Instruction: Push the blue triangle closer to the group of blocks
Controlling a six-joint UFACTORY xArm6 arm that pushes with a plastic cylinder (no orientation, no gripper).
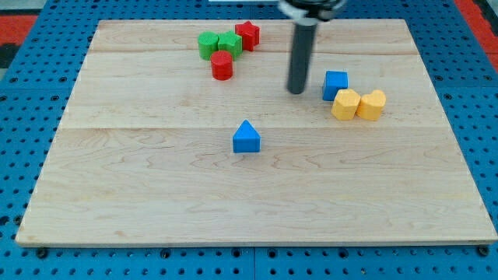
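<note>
Our tip stands at 1 o'clock from blue triangle, well apart. No claw here, so nothing to report. We judge: circle to its 6 o'clock, push toward red cylinder group.

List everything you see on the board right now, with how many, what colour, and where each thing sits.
blue triangle: one, blue, alone near the board's middle
blue cube: one, blue, right of centre, beside the yellow pair
yellow blocks: two, yellow, side by side, view's right
green blocks: two, green, view's top, clustered
red star: one, red, right of the green blocks
red cylinder: one, red, just below the green blocks
wooden board: one, pale wood, on blue pegboard
my tip: one, dark rod end, just left of the blue cube
</note>
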